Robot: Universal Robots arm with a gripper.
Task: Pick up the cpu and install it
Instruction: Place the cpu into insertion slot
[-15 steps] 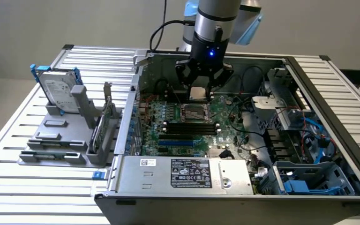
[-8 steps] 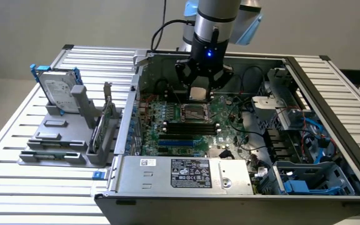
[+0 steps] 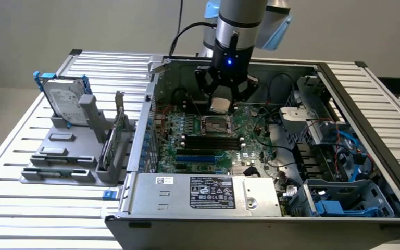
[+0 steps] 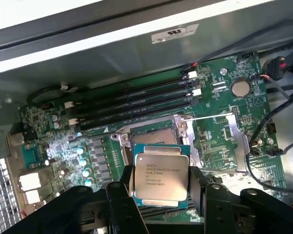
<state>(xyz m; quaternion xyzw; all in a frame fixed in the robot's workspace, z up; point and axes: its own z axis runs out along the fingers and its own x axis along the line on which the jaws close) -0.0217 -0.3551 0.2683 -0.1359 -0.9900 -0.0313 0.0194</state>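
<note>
The gripper (image 4: 162,190), jaws clamped on opposite edges of the cpu (image 4: 161,175), hangs just above the open socket (image 4: 149,130), so the carry seems in hand; seating likely calls for squaring chip to socket edges, with clear air over the socket and the memory slots (image 4: 136,105) just beside it.

The cpu (image 4: 161,176) carries several lines of fine print on its metal top, too small to read. A white sticker (image 4: 175,33) on the case wall (image 4: 112,58) bears a dark mark, unreadable. The black label (image 3: 212,191) on the power supply (image 3: 151,195) shows white print and symbols, none legible.
</note>
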